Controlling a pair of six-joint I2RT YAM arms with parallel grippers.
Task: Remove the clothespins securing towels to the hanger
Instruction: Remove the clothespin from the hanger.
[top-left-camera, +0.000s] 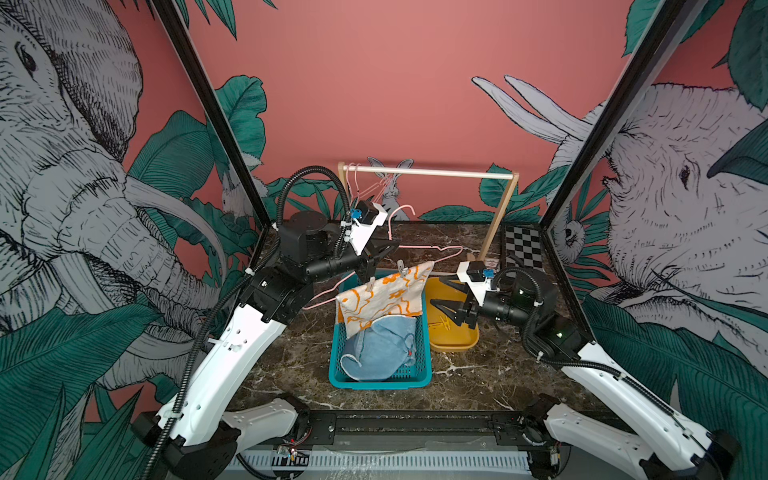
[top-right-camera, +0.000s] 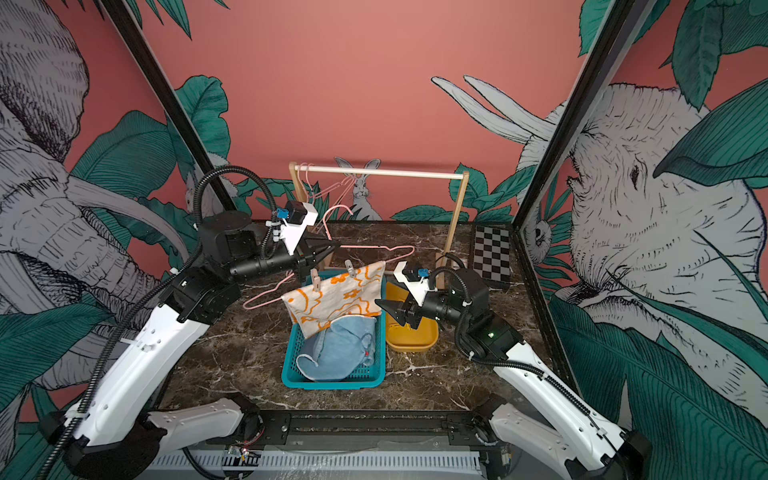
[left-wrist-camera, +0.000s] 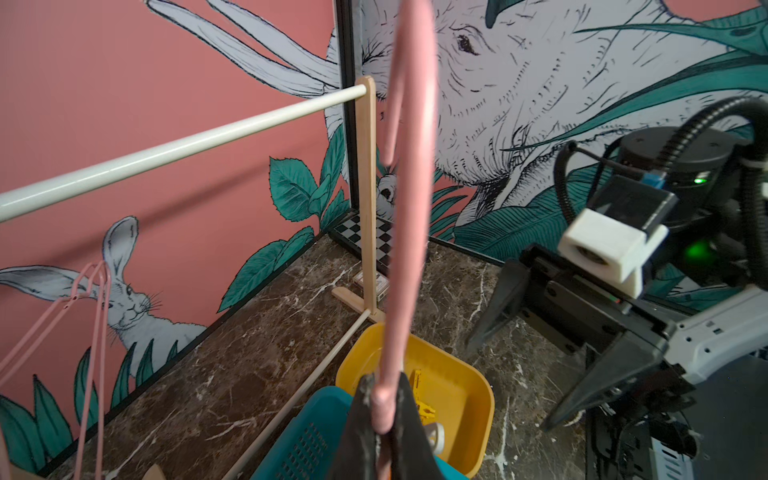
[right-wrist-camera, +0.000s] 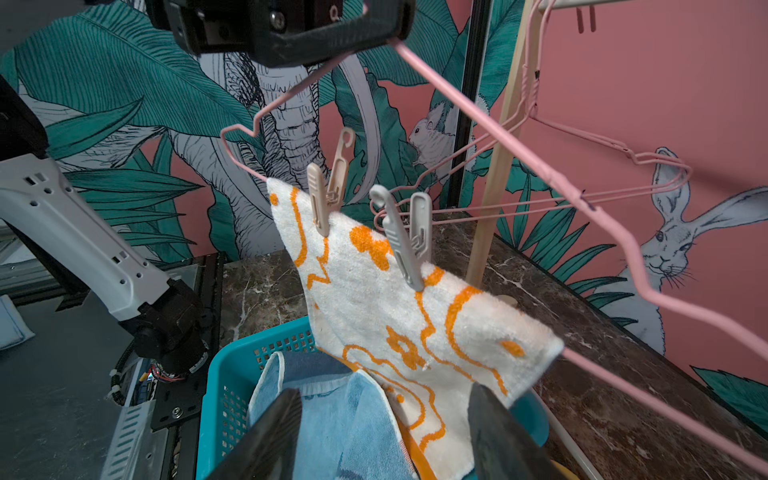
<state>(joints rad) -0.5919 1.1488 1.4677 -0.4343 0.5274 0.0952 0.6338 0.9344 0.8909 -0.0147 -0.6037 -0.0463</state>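
Centrally, a cream terry towel with orange flower outlines (right-wrist-camera: 415, 316) hangs from the lower bar of a thin pink wire hanger (right-wrist-camera: 498, 129), pinned by two slim beige-grey plastic clothespins (right-wrist-camera: 401, 243). The left gripper (top-right-camera: 322, 251) is clamped on the hanger's neck. The right gripper (right-wrist-camera: 384, 395) faces the towel, jaws apart and holding nothing. Below, a teal perforated plastic basket (top-left-camera: 338, 357) holds a crumpled light blue towel (top-left-camera: 382, 345), beside a smooth yellow tray (top-left-camera: 453, 340).

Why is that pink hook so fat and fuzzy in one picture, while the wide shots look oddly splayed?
Left wrist view: the pink hanger, pinched in the left gripper, sits close to the lens, so it blurs. Both top views: black frame posts lean outward, a wide-angle effect. Right wrist view: towel sharp, near fingers soft.
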